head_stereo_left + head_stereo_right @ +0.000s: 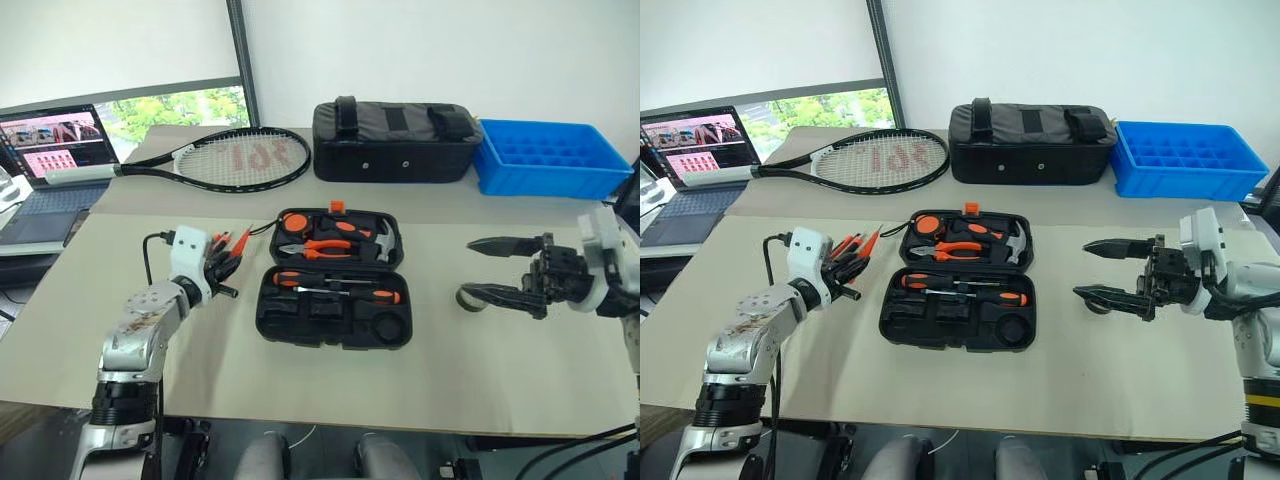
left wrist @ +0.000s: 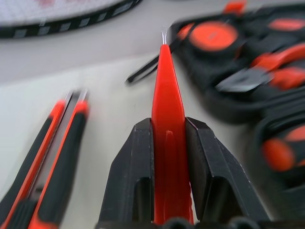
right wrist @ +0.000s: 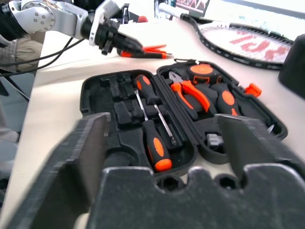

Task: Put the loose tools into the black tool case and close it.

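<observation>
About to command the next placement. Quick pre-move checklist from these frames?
1. Left pincer shut on the slim orange tool: ok.
2. Black tool case open flat, both halves accessible: ok.
3. Two screwdrivers seated in the near half: ok.
4. Utility knife packed: not ok, it lies on the table.
5. Right pincer open and empty: ok.
6. Free slot for the orange tool: cannot tell.

Black tool case (image 1: 335, 322), orange pointed tool (image 2: 167, 124), blue tray (image 1: 548, 160).
</observation>
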`<state>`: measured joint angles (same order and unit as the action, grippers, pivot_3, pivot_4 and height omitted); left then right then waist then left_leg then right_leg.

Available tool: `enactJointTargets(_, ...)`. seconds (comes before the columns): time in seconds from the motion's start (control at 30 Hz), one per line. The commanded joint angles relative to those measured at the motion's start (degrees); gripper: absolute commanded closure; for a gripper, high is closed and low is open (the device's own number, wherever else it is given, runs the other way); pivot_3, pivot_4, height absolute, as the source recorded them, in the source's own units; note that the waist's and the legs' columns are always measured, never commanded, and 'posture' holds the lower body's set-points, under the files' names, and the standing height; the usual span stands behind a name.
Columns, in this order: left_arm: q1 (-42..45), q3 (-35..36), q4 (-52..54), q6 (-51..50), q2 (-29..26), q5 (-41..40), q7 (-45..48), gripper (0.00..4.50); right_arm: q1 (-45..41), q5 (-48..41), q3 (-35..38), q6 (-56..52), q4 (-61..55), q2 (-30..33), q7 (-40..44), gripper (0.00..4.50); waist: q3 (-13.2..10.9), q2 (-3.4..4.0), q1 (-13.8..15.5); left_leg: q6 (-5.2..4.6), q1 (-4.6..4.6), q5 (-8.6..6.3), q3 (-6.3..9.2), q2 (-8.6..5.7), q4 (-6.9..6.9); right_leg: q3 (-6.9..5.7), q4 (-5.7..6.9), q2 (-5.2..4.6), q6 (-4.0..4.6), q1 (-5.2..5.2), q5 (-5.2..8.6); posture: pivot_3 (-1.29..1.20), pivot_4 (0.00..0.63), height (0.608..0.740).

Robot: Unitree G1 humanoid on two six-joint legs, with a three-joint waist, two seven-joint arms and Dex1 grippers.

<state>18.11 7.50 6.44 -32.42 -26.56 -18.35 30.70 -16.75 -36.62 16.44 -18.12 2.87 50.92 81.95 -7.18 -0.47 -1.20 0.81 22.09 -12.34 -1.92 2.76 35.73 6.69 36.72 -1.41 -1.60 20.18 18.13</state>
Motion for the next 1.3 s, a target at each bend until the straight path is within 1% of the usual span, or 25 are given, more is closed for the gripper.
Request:
enactJointTargets(0.03, 1.21, -1.71, 4.49, 3.18, -2.78, -1.48, 6.1, 4.03, -0.93, -1.1, 1.36, 0.48, -1.32, 0.29, -0.05, 0.02, 0.0, 0.0, 0.05, 0.0, 0.0, 0.0, -0.01, 0.0, 0.0, 0.0, 0.0, 0.0, 0.0, 0.0, 0.0, 0.0, 0.15, 0.708)
enactJointTargets(0.17, 1.99, -10.2, 5.33, 7.84, -10.24, 1.38, 19.09, 4.03, 0.16, -0.73, 1.2, 1.11, -1.66, 0.72, 0.88, 0.02, 0.0, 0.01, 0.02, 0.0, -0.01, 0.0, -0.02, 0.0, -0.01, 0.02, -0.01, 0.02, 0.0, 0.01, 0.01, 0.0, 0.15, 0.708)
enactJointTargets(0.3, 5.39, -15.88, 2.47, 13.23, -13.3, 2.78, 28.46, 4.03, 1.15, -0.91, 1.48, 0.96, -2.3, 0.75, 1.07, 0.02, 0.01, 0.03, 0.26, 0.0, 0.0, 0.0, -0.07, 0.0, -0.01, 0.02, -0.04, 0.02, -0.01, 0.02, 0.01, 0.0, 0.15, 0.708)
enactJointTargets(0.37, 8.05, -19.86, -1.3, 18.3, -14.46, 5.38, 34.15, 4.03, 2.18, -1.0, 1.73, 1.1, -2.93, 0.65, 1.08, 0.02, 0.01, 0.04, 0.41, 0.0, 0.01, 0.0, -0.08, -0.01, 0.0, 0.02, -0.05, 0.02, -0.01, 0.02, 0.01, 0.0, 0.15, 0.708)
enactJointTargets(0.43, 11.11, -23.0, -6.0, 22.39, -14.44, 7.92, 37.65, 4.03, 2.75, -0.93, 1.78, 1.36, -3.25, 0.57, 0.98, 0.02, 0.03, 0.08, 0.42, -0.01, 0.06, 0.0, -0.09, -0.01, 0.0, 0.03, -0.06, 0.04, -0.01, 0.06, 0.01, 0.0, 0.15, 0.708)
enactJointTargets(0.6, 17.49, -27.47, -15.79, 27.82, -12.3, 12.34, 42.29, 4.03, 3.92, -0.99, 2.67, 1.81, -3.72, 0.82, 0.73, 0.02, 0.01, 0.05, 0.28, -0.02, 0.1, 0.0, -0.11, 0.01, 0.02, 0.05, -0.05, 0.1, -0.01, 0.09, 0.02, 0.0, 0.15, 0.708)
enactJointTargets(0.73, 20.95, -29.54, -20.48, 28.99, -10.16, 15.08, 43.55, 4.03, 5.94, -1.21, 3.95, 2.24, -4.92, 0.85, 0.23, 0.02, 0.02, 0.06, 0.32, -0.03, 0.16, 0.0, -0.09, 0.01, 0.04, 0.08, -0.05, 0.12, -0.02, 0.11, 0.02, 0.0, 0.15, 0.708)
enactJointTargets(0.9, 22.22, -31.08, -23.01, 30.11, -9.4, 18.51, 44.23, 4.03, 7.88, -1.46, 5.02, 2.41, -6.3, 0.52, -0.37, 0.02, -0.01, 0.02, 0.26, -0.03, 0.17, 0.0, -0.07, 0.01, 0.05, 0.1, -0.05, 0.14, -0.03, 0.09, 0.03, 0.0, 0.15, 0.708)
enactJointTargets(1.07, 23.6, -31.59, -24.47, 29.34, -7.84, 20.58, 44.16, 4.03, 8.05, -1.18, 4.88, 2.82, -6.38, 0.21, -0.82, 0.02, -0.04, -0.04, 0.33, -0.04, 0.16, 0.0, -0.06, 0.01, 0.1, 0.11, -0.02, 0.15, -0.04, 0.07, 0.03, 0.0, 0.15, 0.708)
enactJointTargets(1.23, 22.94, -31.38, -23.38, 27.24, -7.59, 20.22, 46.04, 4.03, 7.55, -0.91, 4.35, 3.31, -5.84, 0.15, -0.8, 0.02, -0.05, -0.06, 0.3, -0.04, 0.16, 0.0, -0.06, 0.01, 0.12, 0.11, 0.0, 0.15, -0.04, 0.07, 0.03, 0.0, 0.15, 0.708)
enactJointTargets(1.3, 22.55, -30.38, -22.42, 25.97, -7.11, 19.27, 45.53, 3.03, 7.41, -0.71, 4.11, 3.55, -5.54, 0.14, -0.68, 0.0, -0.05, -0.06, 0.31, -0.04, 0.15, 0.0, -0.06, 0.02, 0.12, 0.11, 0.01, 0.15, -0.04, 0.07, 0.03, 0.0, 0.15, 0.708)
